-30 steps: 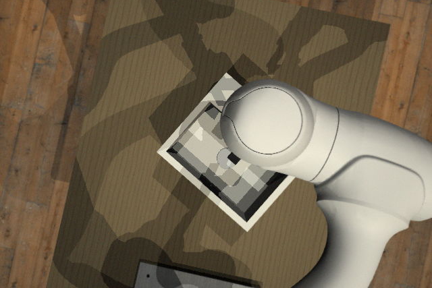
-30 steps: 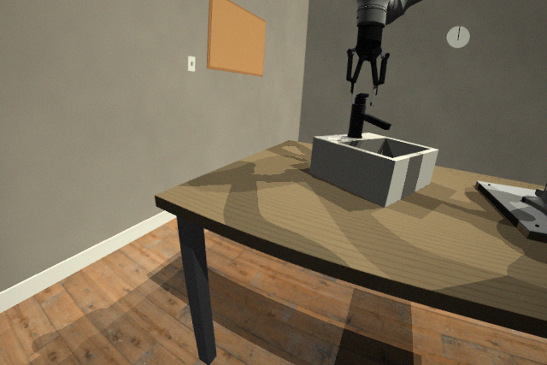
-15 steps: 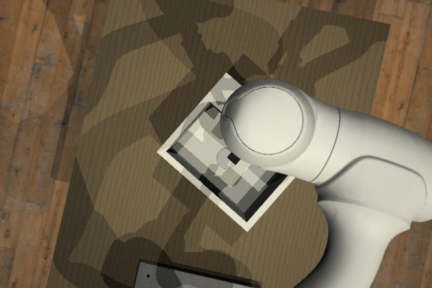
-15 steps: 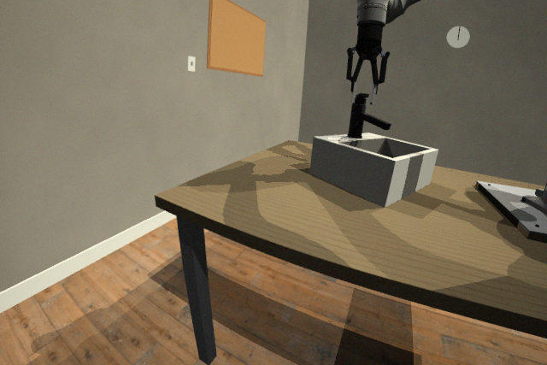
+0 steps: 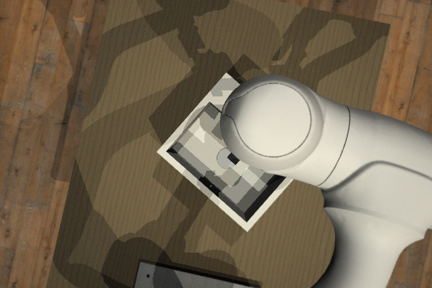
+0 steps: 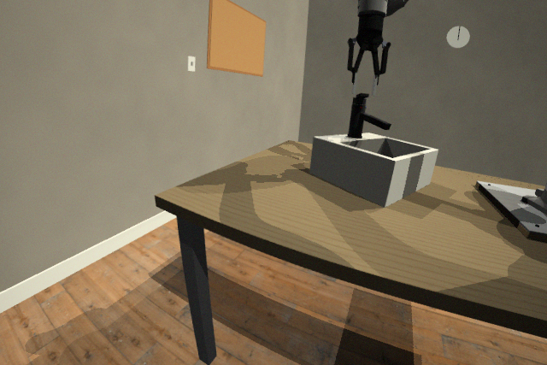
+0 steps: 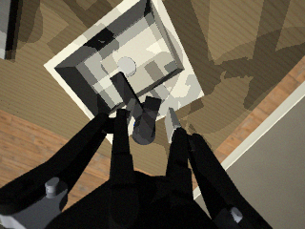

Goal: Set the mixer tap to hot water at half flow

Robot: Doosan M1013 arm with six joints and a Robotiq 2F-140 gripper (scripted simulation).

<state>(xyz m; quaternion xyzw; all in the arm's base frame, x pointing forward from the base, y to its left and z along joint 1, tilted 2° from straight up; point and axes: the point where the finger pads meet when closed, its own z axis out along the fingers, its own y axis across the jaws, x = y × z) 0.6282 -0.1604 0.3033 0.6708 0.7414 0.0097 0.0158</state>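
Observation:
The black mixer tap (image 6: 360, 115) stands upright on the back rim of the white sink (image 6: 373, 164), with its spout (image 6: 376, 121) reaching out over the basin. My gripper (image 6: 363, 85) hangs straight down just above the tap's top, its fingers partly open with nothing between them. In the wrist view the fingertips stand on either side of the tap head (image 7: 144, 126), and the spout (image 7: 125, 93) points toward the drain (image 7: 126, 66). In the overhead view my arm hides most of the tap, and only the tip of its spout shows beside the drain.
A grey mounting plate (image 6: 516, 208) lies at the table's right end and also shows in the overhead view (image 5: 188, 278). The sink stands near the middle of the wooden table. Walls rise behind and to the left.

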